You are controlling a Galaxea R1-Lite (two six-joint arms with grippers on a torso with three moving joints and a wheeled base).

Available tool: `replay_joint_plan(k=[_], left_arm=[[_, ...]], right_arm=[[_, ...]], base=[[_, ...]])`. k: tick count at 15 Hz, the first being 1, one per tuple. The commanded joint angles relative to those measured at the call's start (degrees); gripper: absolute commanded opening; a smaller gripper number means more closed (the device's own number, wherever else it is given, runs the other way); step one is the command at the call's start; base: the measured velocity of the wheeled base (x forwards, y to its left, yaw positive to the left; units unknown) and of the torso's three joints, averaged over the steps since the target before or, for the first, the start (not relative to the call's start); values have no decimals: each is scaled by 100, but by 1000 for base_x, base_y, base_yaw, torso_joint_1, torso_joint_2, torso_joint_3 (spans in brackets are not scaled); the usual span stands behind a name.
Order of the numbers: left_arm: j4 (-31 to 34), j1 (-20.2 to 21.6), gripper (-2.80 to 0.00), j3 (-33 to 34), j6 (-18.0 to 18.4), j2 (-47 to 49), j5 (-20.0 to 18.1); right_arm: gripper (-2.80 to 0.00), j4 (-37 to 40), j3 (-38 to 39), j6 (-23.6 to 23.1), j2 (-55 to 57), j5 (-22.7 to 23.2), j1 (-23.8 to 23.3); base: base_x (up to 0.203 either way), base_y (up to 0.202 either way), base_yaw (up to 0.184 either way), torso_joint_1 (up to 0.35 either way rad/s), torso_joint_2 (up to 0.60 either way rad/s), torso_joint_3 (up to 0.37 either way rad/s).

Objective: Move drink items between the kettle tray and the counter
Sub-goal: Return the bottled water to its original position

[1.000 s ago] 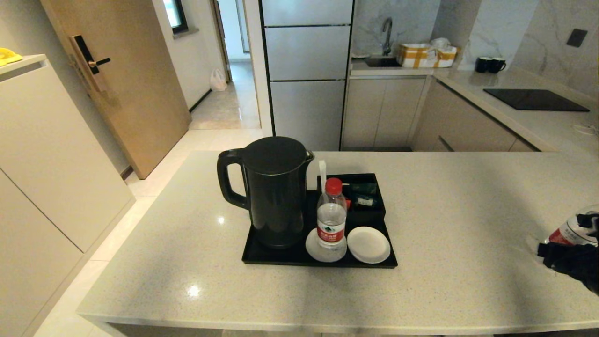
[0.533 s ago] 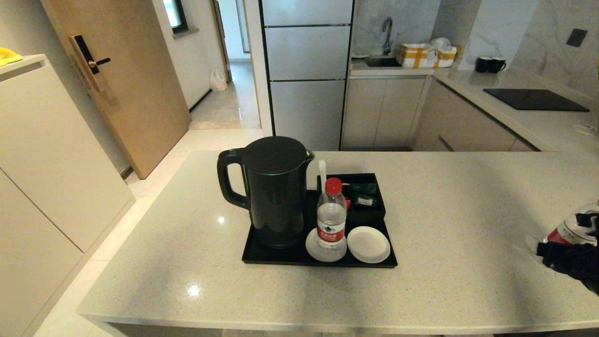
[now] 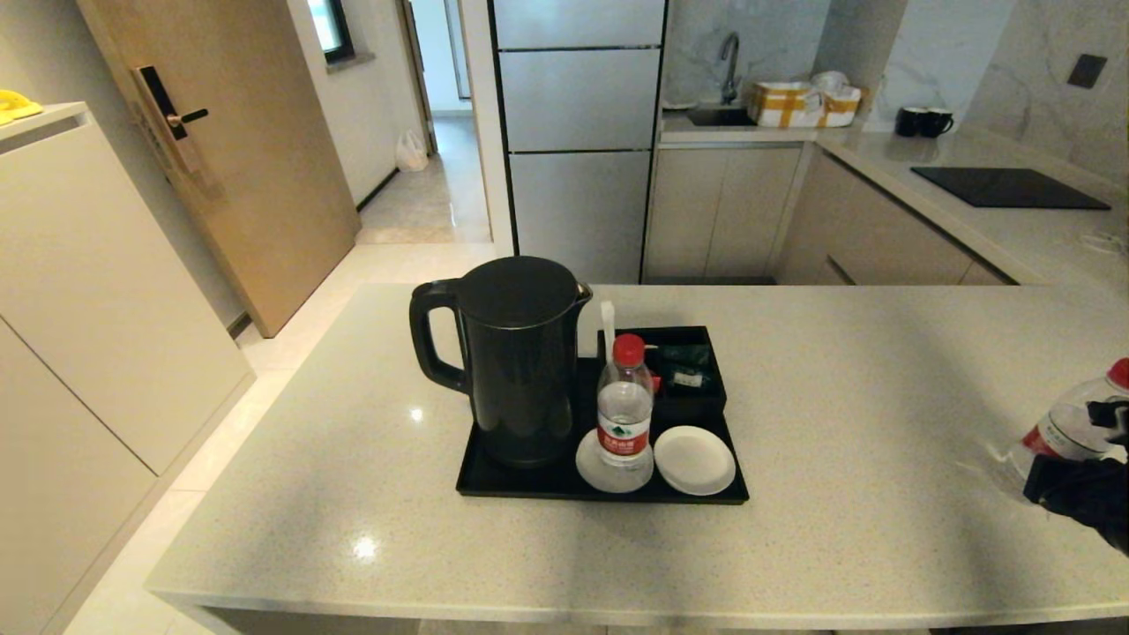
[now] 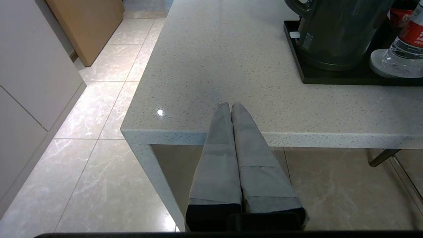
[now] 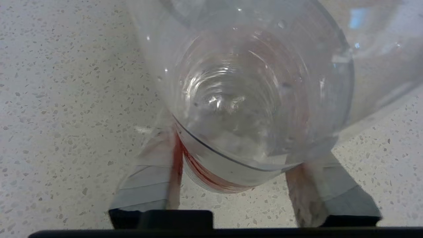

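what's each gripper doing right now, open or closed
Left gripper: shut, empty, at the counter edge.
Right gripper: shut on the tilted water bottle over the counter.

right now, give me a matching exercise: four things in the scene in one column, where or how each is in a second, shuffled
Things:
1. kettle
2. bottle on the tray
3. bottle at the far right
4. left gripper

States:
A. tilted, held by the right gripper
B. shut, at the counter edge
C. upright on a white coaster
D. on the kettle tray's left side

Pairs: 1-D, 2-C, 3-A, 4-B
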Motion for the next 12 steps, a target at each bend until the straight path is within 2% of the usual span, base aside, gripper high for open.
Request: replay_joint_plan(k=[1, 5, 8, 9, 11, 12], left_arm=[[-3, 2, -280, 9, 2, 7, 4], [-3, 2, -280, 9, 2, 7, -4], [-3, 2, -280, 9, 2, 7, -4], [-3, 2, -280, 9, 2, 7, -5], [-3, 10, -280, 9, 2, 7, 4], [-3, 2, -280, 9, 2, 7, 4]], right_arm=[[-280, -49, 4, 55, -153, 10, 5], [-280, 129, 17, 334, -858, -16, 380], [-280, 1400, -224, 398, -2312, -332, 1159], [-280, 2084, -390, 486, -2842, -513, 1671], [-280, 3058, -717, 642, -3371, -1122, 3148], [-280, 3379, -884, 730, -3400, -1598, 3979]], base=[[0, 0, 0, 0, 0, 0], [0, 0, 0, 0, 0, 0], [0, 0, 0, 0, 0, 0], [0, 0, 0, 0, 0, 0], [0, 0, 0, 0, 0, 0], [0, 0, 0, 0, 0, 0]])
